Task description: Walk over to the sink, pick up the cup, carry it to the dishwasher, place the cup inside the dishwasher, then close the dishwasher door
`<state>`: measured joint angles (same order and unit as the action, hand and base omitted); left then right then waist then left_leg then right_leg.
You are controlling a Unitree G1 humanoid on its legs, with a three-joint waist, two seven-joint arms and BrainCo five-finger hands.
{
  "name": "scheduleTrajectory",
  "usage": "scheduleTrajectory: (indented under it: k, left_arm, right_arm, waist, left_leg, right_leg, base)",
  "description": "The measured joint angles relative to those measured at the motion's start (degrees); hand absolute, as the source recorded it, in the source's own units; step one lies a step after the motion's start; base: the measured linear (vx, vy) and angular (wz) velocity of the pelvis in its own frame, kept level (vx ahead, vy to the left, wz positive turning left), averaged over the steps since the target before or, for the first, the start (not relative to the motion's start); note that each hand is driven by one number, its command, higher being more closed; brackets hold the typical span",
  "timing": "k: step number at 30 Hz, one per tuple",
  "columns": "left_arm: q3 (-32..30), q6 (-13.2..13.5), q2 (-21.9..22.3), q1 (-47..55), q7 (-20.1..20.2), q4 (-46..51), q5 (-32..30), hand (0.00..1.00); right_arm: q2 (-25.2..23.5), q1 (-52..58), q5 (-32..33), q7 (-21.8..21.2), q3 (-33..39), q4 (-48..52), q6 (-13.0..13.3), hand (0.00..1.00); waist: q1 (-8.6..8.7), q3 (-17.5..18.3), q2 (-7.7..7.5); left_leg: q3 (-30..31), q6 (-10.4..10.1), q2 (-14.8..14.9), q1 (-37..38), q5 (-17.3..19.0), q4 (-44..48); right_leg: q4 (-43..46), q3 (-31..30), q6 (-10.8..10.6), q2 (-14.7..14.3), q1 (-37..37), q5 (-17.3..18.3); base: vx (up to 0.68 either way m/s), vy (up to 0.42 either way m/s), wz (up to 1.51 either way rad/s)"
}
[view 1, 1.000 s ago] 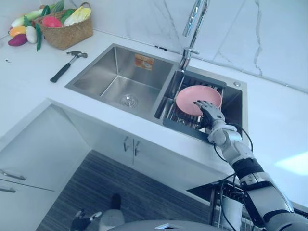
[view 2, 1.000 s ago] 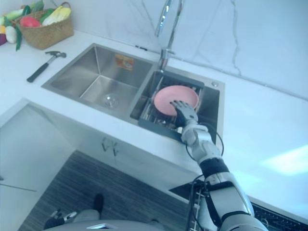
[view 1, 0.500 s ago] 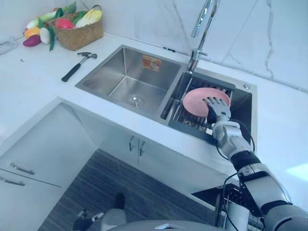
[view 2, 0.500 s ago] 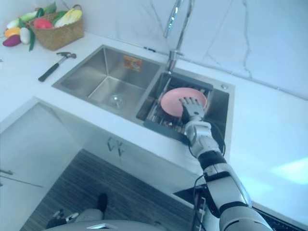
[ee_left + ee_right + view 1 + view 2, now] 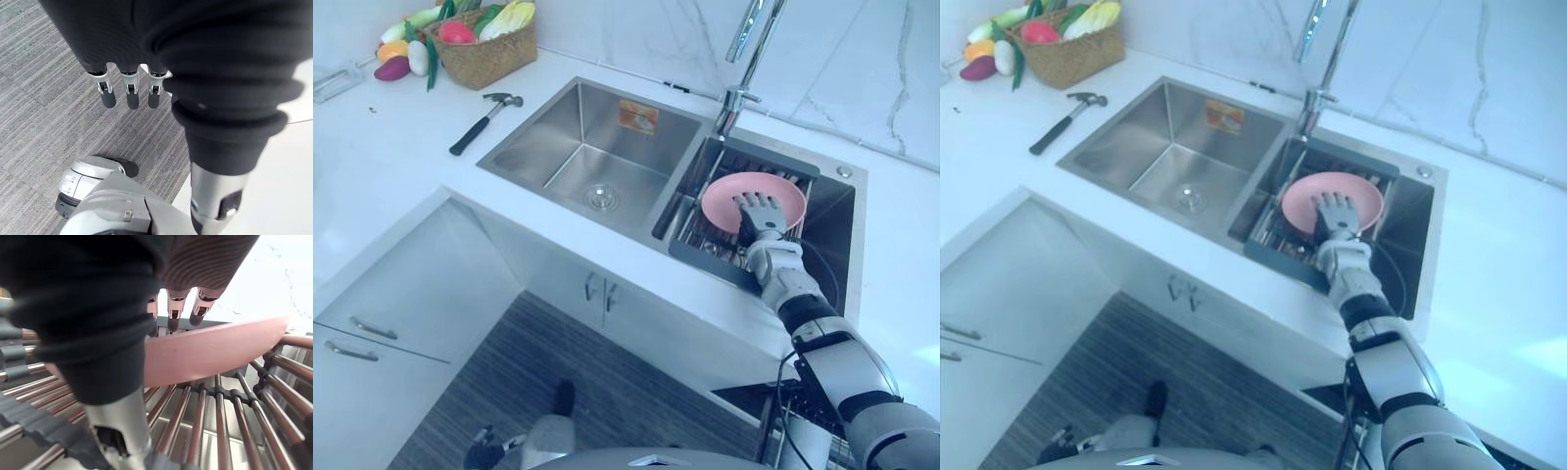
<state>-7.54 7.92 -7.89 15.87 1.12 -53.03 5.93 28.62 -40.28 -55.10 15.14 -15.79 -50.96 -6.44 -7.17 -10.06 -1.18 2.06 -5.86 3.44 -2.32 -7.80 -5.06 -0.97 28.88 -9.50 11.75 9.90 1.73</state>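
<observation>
Moved: over the last second the right robot hand (image 5: pixel 762 211) has slid from the dish's near edge further over it. The whole view has swung as well, and that shift is the head's, not the counter's.
Right robot hand: its fingers (image 5: pixel 172 316) stretch straight across the top of the dish and the thumb sits lower, by the rim. The hand is loose and not clamped on anything.
Left robot hand (image 5: pixel 128 95): hangs over the floor with straight fingers, holding nothing.
Dish (image 5: pixel 724 201): pink and shallow, more a plate or bowl than a cup from where I stand. It rests on the rack (image 5: pixel 700 238) in the right basin of the sink (image 5: pixel 578 147), just before the faucet (image 5: pixel 744 59).
Done: the walk to the sink looks finished and the reach has arrived.
Left: the grip, the lift, the carry, the placing in the dishwasher, and the door.
Dishwasher: a wire basket (image 5: pixel 769 431) low at the robot's right may be its open rack, but I can't be sure.
Around: a hammer (image 5: pixel 484 122) lies on the counter (image 5: pixel 401 166) left of the sink, with a basket (image 5: pixel 494 59) of vegetables beyond it by the wall. Both are well apart from the reach.
In the way: the faucet stands close behind the dish and the basin's walls rise round the rack. The lift likely has to go up before it goes sideways, and a thin rim could slip from a loose hold.
</observation>
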Motion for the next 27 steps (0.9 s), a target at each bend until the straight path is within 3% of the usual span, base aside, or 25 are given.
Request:
scheduleTrajectory:
  k: [3,9,19,27]
  left_arm:
    - [0.3,0.2,0.0,0.0,0.0,0.0,0.1,0.00]
    - [0.9,0.3,-0.1,-0.5,-0.4,-0.4,0.2,0.00]
    - [0.9,1.8,-0.1,-0.6,-1.0,-0.3,0.2,0.00]
    - [0.7,2.2,-0.1,-0.6,-1.1,0.8,0.2,0.00]
  right_arm:
    - [0.1,-0.7,0.0,0.3,-0.9,-1.3,0.0,1.00]
    - [0.7,-3.3,0.0,5.0,-0.9,-2.3,-1.3,1.00]
    - [0.6,-3.4,-0.2,7.2,-1.0,-1.7,0.2,1.00]
    - [1.4,-1.1,6.1,7.4,-0.2,4.5,2.6,1.00]
  waist:
    - [0.08,-0.3,0.18]
    - [-0.61,-2.2,0.65]
    - [-0.27,-2.3,0.00]
    - [1.04,-2.3,-0.08]
  left_leg:
    - [0.2,-0.3,0.0,-0.3,0.1,0.0]
    - [0.3,-0.1,0.0,-1.1,0.1,0.0]
    - [-0.6,0.1,0.1,-1.1,-0.2,0.0]
    - [-1.1,0.1,0.1,-0.8,0.0,0.0]
  right_leg:
    - [0.2,0.0,0.1,0.0,-0.3,0.2]
    - [0.4,-0.2,0.0,0.0,-0.8,0.2]
    - [0.4,-1.2,0.0,0.0,-1.1,0.0]
    - [0.2,-1.6,-0.6,0.1,-1.1,-0.4]
  base:
    - [-0.06,0.008,0.03]
    - [-0.01,0.002,0.02]
    - [0.02,-0.002,-0.03]
    - [0.02,-0.002,-0.02]
